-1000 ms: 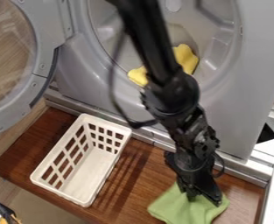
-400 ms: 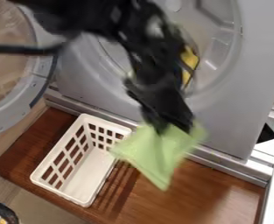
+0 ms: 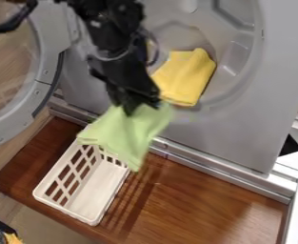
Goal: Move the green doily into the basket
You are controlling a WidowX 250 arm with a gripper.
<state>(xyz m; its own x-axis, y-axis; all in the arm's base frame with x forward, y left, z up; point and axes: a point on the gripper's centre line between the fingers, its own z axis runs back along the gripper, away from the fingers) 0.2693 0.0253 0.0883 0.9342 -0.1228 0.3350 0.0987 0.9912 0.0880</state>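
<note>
I was at the transfer step: my pincer was clamped on the upper part of the green doily, which hung in loose folds just left of centre. Its lower edge overlapped the far end of the white basket; I couldn't tell whether the two touched.

I judged that the next move called for a shift toward seven o'clock, until the whole cloth was above the opening, then a lowering and a release. Let go too soon, it might have draped over the rim.

The basket stood toward seven o'clock on the tabletop, brown wood with a glossy patch near five. Behind it ran a metal ledge along the foot of a grey washing machine. Its round door stood open toward ten, and a yellow cloth lay at the drum's mouth toward one.
</note>
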